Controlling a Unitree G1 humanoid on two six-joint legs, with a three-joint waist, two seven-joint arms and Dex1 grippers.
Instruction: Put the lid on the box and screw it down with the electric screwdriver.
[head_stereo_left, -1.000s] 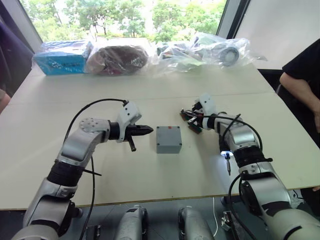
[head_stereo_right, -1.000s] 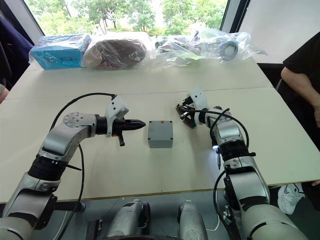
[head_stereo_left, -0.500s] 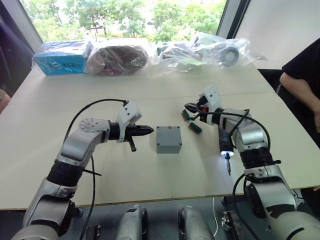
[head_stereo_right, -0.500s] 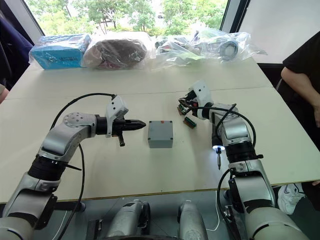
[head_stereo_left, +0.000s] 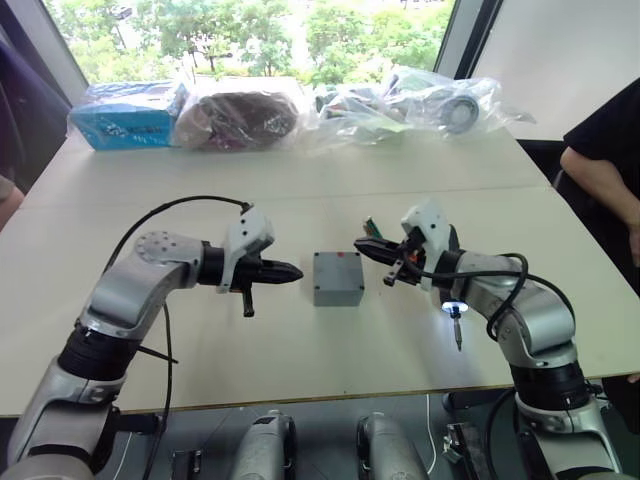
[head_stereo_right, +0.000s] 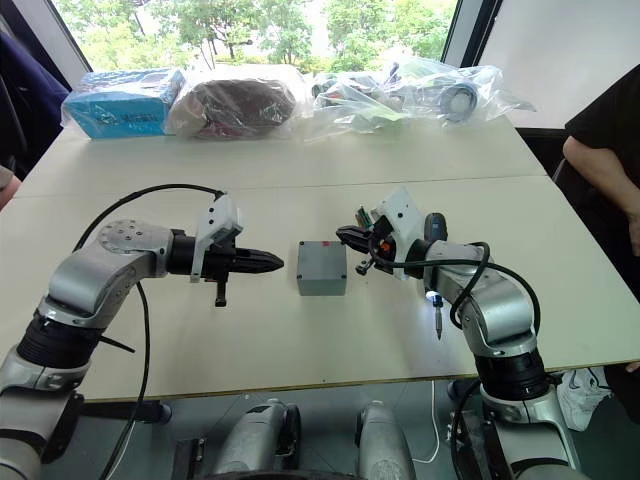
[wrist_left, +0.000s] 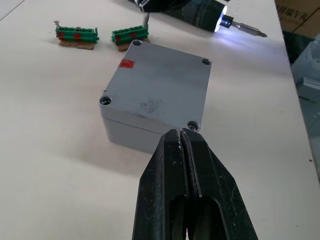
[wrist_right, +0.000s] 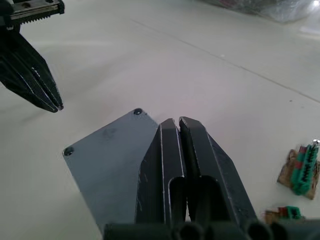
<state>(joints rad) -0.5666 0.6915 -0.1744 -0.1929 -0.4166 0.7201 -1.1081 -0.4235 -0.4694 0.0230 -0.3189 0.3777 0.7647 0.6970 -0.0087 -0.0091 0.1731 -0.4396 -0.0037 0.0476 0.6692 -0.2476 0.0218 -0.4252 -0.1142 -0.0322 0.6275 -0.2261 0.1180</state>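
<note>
When looking down through the left eye view, can place the box (head_stereo_left: 337, 288) near the middle of the bench (head_stereo_left: 300, 200) with the lid (head_stereo_left: 337, 262) already seated flush on top, so placing reads as done and screwing down as the step in hand. Left gripper (head_stereo_left: 293, 271) points at the box from the robot's left with a small gap between, fingers clenched on nothing; right gripper (head_stereo_left: 362, 244) noses in from the other side, close over the box's right edge, likewise clenched and empty. Lying on the bench just under the right forearm, the electric screwdriver (head_stereo_left: 455, 318), tip light glowing, gripped by nothing. Seen through the right eye view, same layout, nothing to add. Through the left wrist view, black fingers (wrist_left: 172, 165) pressed flat together, tips right at a near corner of the lid; contact cannot be told. Dark spots in all four corner holes, screws or bare holes not clear. Beyond the box, two green circuit pieces (wrist_left: 76, 36) and the lit screwdriver. Through the right wrist view, fingers (wrist_right: 160, 170) shut tight above the lid's edge, the other gripper's closed tips opposite. Judged next: part the right fingers, swing back to the screwdriver, grasp its barrel, then bring the bit plumb onto a corner hole while steadying the box with the left.
</note>
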